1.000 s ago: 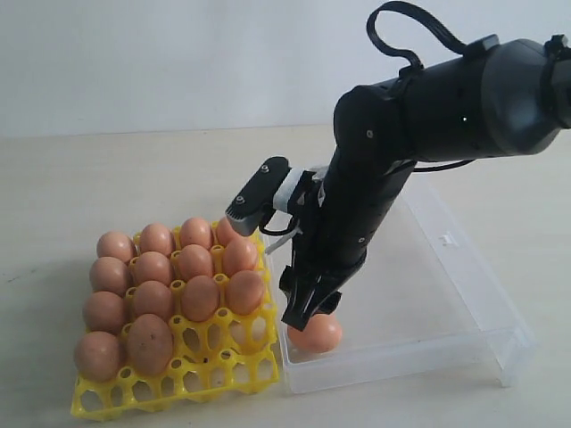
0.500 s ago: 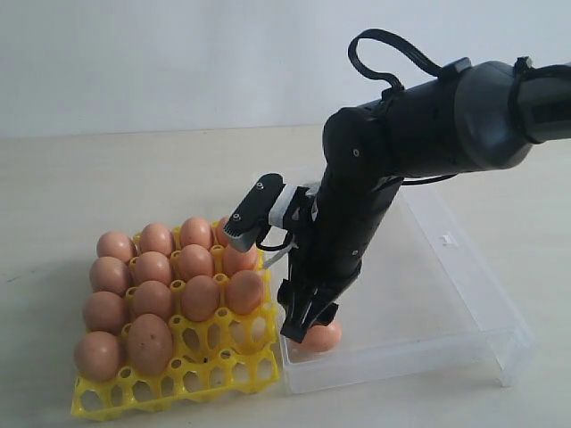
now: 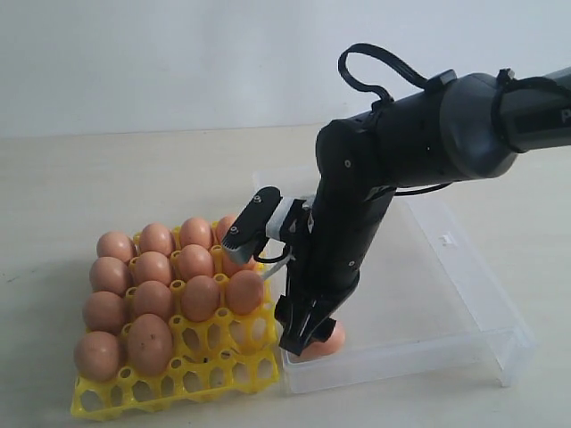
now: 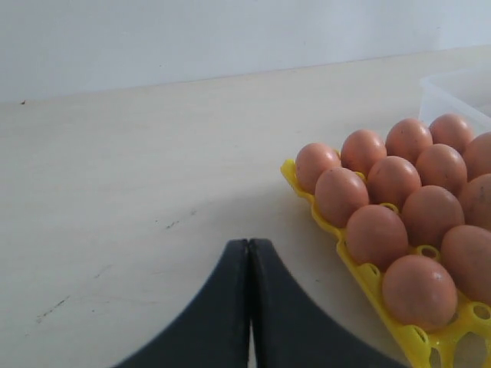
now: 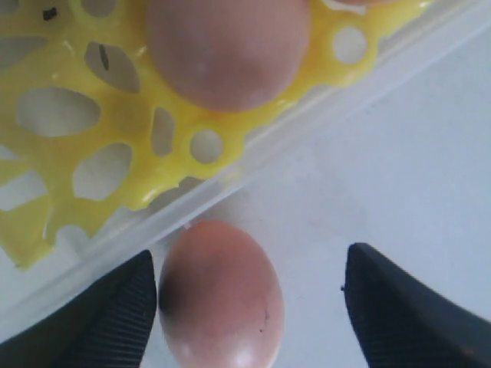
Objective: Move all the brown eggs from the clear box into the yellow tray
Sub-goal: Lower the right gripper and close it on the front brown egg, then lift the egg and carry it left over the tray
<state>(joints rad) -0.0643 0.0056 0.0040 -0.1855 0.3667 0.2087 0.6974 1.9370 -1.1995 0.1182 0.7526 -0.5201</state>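
Brown egg (image 5: 221,295), smooth and matte, lies in the clear box (image 3: 419,303).

We see a pale, cream-coloured tabletop (image 3: 98,178) with a matte finish. It runs back to a plain whitish wall (image 3: 178,62), which meets it in a straight line. In the left wrist view we make out a few short dark scuffs (image 4: 51,309) on the surface. One tiny dark speck (image 4: 23,102) sits right where tabletop and wall meet.
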